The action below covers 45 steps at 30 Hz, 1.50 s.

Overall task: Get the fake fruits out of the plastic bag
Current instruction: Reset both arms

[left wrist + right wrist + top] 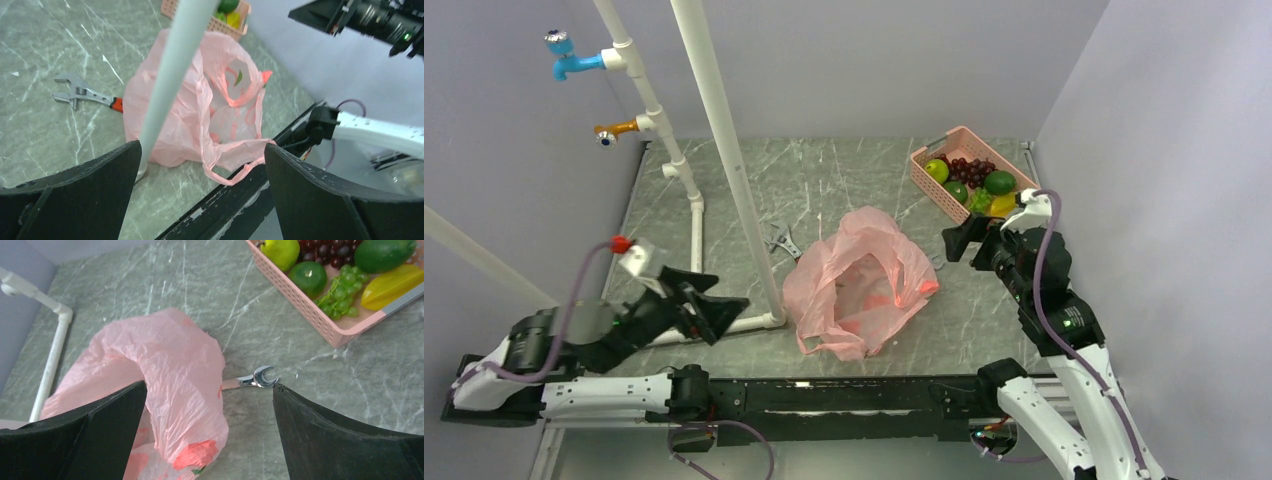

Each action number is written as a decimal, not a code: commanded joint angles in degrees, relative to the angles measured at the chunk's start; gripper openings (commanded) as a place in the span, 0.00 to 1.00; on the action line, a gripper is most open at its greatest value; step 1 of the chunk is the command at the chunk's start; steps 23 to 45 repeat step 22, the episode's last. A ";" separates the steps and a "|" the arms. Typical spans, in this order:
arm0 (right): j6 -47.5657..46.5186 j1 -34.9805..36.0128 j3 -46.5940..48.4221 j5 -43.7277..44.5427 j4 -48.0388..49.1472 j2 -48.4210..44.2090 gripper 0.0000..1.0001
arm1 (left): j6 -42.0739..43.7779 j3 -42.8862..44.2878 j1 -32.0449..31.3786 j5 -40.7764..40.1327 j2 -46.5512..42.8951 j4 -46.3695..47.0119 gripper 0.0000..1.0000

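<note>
**Base:** Bag position, please?

**Operator:** The plastic bag lies crumpled on the surface, near the front edge and just right of the white pipe. My left tool hovers on the other side of that pipe, apart from the bag. Its jaws are spread wide with nothing between them.

**Base:** And the other side?

**Operator:** My right tool hangs just off the bag's far right side, jaws spread wide as well, gripping nothing. From its wrist camera the bag sits low and left between the fingers. A silver spanner pokes out from under the bag's edge.

**Base:** Fruits?

**Operator:** The fake fruits I can see are in the pink basket at the far right, just behind the right tool. A green sliver shows through the bag's mouth; it may be a leaf, I can't tell.

**Base:** Anything else?

**Operator:** A red-handled wrench lies beyond the bag, its handle reaching the bag's edge.
</note>
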 commanded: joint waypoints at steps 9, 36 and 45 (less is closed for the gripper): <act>-0.22 0.19 10.91 5.53 -5.05 -9.35 1.00 | 10.92 0.27 -0.22 -5.48 -16.85 5.68 0.99; 2.52 0.15 12.13 13.25 -8.45 -12.17 1.00 | 9.69 0.73 -0.23 -7.34 -11.61 3.85 1.00; 2.52 0.15 12.13 13.25 -8.45 -12.17 1.00 | 9.69 0.73 -0.23 -7.34 -11.61 3.85 1.00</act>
